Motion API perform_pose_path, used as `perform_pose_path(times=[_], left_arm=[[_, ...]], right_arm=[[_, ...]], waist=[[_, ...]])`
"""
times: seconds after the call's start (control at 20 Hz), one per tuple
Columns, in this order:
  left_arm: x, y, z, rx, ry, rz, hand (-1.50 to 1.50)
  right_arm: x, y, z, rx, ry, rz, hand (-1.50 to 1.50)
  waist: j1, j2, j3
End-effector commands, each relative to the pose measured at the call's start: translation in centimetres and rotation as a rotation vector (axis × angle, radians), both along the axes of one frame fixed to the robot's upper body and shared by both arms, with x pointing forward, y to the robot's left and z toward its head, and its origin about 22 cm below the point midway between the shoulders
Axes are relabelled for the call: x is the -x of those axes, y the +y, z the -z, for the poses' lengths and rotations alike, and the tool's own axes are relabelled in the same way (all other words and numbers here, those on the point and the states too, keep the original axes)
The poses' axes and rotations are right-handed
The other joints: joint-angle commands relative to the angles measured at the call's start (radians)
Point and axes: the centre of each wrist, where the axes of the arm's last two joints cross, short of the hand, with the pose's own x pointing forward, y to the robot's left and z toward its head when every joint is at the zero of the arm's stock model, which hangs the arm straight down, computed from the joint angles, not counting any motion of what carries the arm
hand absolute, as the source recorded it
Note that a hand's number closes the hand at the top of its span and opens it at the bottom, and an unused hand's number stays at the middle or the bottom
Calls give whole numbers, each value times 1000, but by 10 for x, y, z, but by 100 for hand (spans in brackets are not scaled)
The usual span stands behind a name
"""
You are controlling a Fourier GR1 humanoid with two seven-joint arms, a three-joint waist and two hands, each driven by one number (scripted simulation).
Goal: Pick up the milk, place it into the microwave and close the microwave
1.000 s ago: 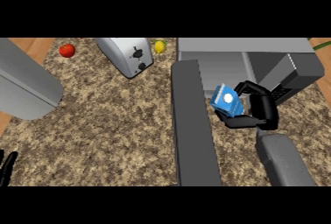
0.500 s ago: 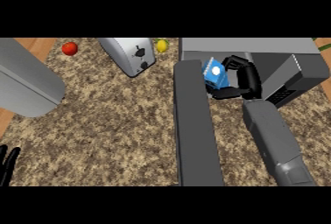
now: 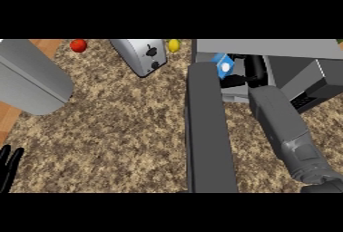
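The milk, a small blue carton with a white spot on its face, is sitting at about one o'clock in the head view, at the mouth of the microwave. The right robot hand is curling its black fingers around the carton, pinching it from the right side. Its grey forearm is running down toward five o'clock. The microwave's door is standing open, a long dark grey slab stretching from the centre down to six o'clock, just left of the forearm.

The left robot hand is resting at eight o'clock by the view's edge, with its fingers straight and spread upward.

A silver toaster is lying at twelve o'clock on the speckled brown bench. A red fruit is sitting at eleven o'clock, and a small yellow fruit is sitting just right of the toaster. A large grey rounded object is filling the ten o'clock area.
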Motion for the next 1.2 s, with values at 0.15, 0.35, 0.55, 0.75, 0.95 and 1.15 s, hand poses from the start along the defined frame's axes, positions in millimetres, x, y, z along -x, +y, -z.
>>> perform_pose_path(times=[0.15, 0.35, 0.55, 0.75, 0.95, 1.15], left_arm=[[-4, -2, -1, 15, -27, 45, -150], [-21, -13, -10, -9, -40, 51, -150], [-17, -16, -13, -26, -35, 68, -150], [-28, -14, -9, -46, -38, 69, -150], [-28, -14, -13, -79, -31, 71, -150], [-33, -20, -15, -97, -37, 69, -150]], right_arm=[[-13, -14, -21, 122, -34, 100, 150], [-16, -6, -25, 131, -10, 140, 150], [-21, -2, -35, 83, -10, 288, 150], [-21, -17, -36, 98, -48, 410, 150], [-19, -34, -34, 323, -107, 493, -150], [-20, -20, -32, 356, -104, 537, -150]], waist=[[39, 16, 0], [46, 30, 2], [73, 35, 2], [73, 50, 2], [99, 58, 1], [109, 57, 2]])
